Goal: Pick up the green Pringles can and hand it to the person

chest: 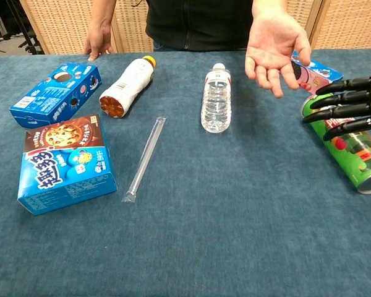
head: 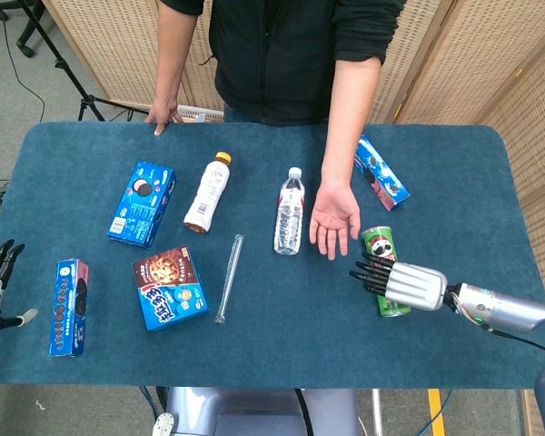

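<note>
Head view looks steeply down from high on the robot's side over the whole blue felt-covered table [head: 254, 345], while chest view sits low and close, facing across it, both sharing the clear plastic water bottle [head: 290, 212] [chest: 216, 99].

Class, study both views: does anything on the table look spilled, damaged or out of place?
Nothing looks spilled or damaged. The green Pringles can, clear water bottle and white orange-capped bottle all lie on their sides instead of standing. The right robot hand hovers over the can with fingers extended.
</note>
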### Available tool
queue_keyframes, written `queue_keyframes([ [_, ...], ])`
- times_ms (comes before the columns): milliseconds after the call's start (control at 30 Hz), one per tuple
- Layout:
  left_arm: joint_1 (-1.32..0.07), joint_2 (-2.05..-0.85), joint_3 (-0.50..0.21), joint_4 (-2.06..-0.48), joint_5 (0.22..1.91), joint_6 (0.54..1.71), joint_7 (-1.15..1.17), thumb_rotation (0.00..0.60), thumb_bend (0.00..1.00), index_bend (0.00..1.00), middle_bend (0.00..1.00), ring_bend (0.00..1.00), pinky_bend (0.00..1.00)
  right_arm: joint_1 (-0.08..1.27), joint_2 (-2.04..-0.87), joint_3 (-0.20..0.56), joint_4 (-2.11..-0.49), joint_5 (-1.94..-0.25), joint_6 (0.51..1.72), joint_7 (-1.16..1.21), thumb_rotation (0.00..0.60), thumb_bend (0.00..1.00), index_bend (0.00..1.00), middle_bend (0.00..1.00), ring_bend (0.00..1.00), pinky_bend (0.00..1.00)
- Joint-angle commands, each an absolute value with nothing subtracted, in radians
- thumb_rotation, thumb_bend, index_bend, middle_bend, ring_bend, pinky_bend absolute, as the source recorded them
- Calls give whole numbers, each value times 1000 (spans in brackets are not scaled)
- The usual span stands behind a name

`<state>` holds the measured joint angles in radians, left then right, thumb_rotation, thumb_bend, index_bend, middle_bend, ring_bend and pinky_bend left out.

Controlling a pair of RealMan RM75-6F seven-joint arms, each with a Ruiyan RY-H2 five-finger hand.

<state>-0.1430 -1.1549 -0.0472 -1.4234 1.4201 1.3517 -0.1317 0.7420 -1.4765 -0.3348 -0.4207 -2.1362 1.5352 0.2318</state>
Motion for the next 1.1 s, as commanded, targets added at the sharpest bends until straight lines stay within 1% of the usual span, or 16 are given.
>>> queue_keyframes([
  [33,-143,-1155,-48,-1423,1416,1349,-131,600,0,0,0,0,0,760,-1490,-345,-424,-2131,1497,222,600,105,202,31,0,40],
  [233,-147,-1158,-49,-1426,1409,1338,-122,600,0,0,0,0,0,777,-1503,-369,-405,-2135,1442,225,600,120,202,9,0,40],
  [333,-148,-1159,-50,-1429,1407,1335,-117,600,0,0,0,0,0,781,-1513,-377,-392,-2133,1419,233,600,163,201,7,0,40],
  [400,-149,-1161,-50,-1432,1405,1333,-111,600,0,0,0,0,0,784,-1523,-384,-380,-2132,1400,241,600,220,201,10,0,43],
  [433,-149,-1161,-50,-1432,1404,1332,-111,600,0,0,0,0,0,785,-1526,-387,-376,-2133,1398,242,600,277,201,19,0,59],
  [500,-151,-1161,-49,-1434,1404,1328,-110,600,0,0,0,0,0,786,-1535,-395,-365,-2134,1388,249,600,390,203,57,9,126],
  [533,-152,-1161,-49,-1435,1404,1326,-109,600,0,0,0,0,0,786,-1537,-397,-363,-2134,1382,255,600,474,220,95,28,173],
  [567,-153,-1161,-49,-1436,1403,1323,-107,600,0,0,0,0,0,786,-1543,-405,-361,-2136,1373,269,600,567,255,142,63,217],
  [600,-154,-1161,-50,-1436,1401,1322,-106,600,0,0,0,0,0,786,-1548,-411,-357,-2138,1370,275,600,636,286,177,94,240],
  [667,-154,-1162,-51,-1437,1398,1321,-104,600,0,0,0,0,0,783,-1556,-417,-347,-2139,1373,281,600,860,379,290,197,312],
  [733,-155,-1162,-52,-1439,1396,1320,-102,600,0,0,0,0,0,777,-1565,-419,-335,-2136,1380,287,600,978,444,379,280,375],
  [767,-155,-1162,-52,-1440,1396,1319,-101,600,0,0,0,0,0,773,-1570,-418,-329,-2133,1389,288,600,999,487,428,329,415],
  [867,-157,-1165,-51,-1443,1397,1318,-93,600,0,0,0,0,0,757,-1580,-412,-305,-2122,1427,289,600,1000,581,526,426,499],
  [967,-159,-1166,-50,-1446,1398,1316,-85,600,0,0,0,0,0,736,-1581,-405,-280,-2109,1472,291,600,1000,612,558,459,532],
  [1100,-161,-1165,-51,-1450,1397,1314,-80,600,0,0,0,0,0,710,-1567,-395,-269,-2089,1524,293,600,1000,621,565,464,535],
])
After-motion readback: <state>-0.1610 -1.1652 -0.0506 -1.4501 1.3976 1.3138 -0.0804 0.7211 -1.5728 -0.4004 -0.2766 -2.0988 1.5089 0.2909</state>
